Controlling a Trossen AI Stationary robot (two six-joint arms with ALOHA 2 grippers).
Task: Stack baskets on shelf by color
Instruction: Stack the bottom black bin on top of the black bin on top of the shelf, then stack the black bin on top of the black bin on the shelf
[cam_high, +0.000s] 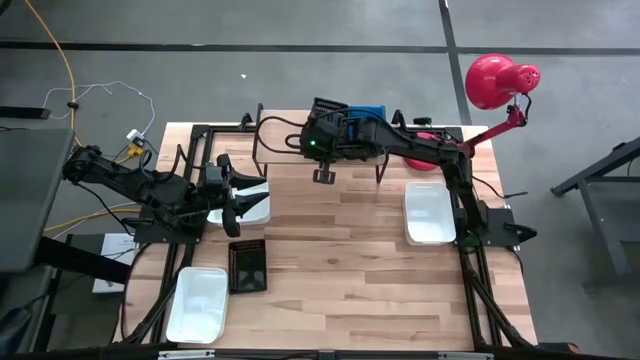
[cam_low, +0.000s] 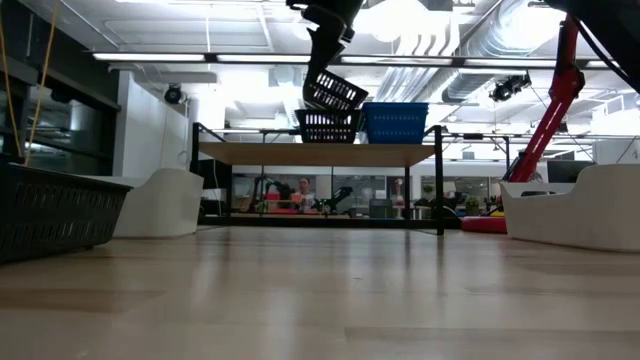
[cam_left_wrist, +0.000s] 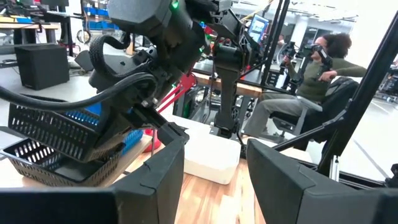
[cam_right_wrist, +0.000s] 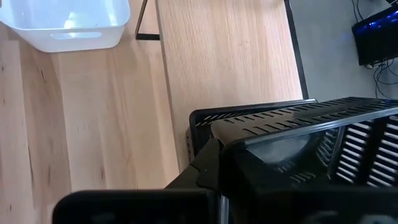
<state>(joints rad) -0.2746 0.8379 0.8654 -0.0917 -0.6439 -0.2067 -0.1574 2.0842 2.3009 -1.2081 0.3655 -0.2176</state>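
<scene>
My right gripper (cam_low: 323, 72) reaches over the shelf (cam_low: 300, 153) from above and is shut on a black slotted basket (cam_low: 335, 92). That basket hangs tilted just above a second black basket (cam_low: 322, 127), which stands on the shelf's plank. A blue basket (cam_low: 395, 122) sits on the shelf beside them. My left gripper (cam_left_wrist: 214, 177) is open, holds nothing, and hovers over a white basket (cam_high: 255, 207) at the table's left. A third black basket (cam_high: 247, 266) lies on the tabletop. My right gripper pinches the upper black basket by its rim (cam_right_wrist: 249, 146) from above, fingers pointing down. The basket is tilted, with its far side higher. Its low edge (cam_low: 312, 103) is at the rim of the basket below; whether they touch I cannot tell.
Two more white baskets rest on the tabletop, one near the left front corner (cam_high: 197, 302) and one at the right (cam_high: 430, 212). A red lamp (cam_high: 495, 80) stands at the far right corner. A seated person (cam_left_wrist: 317, 68) is beyond the table.
</scene>
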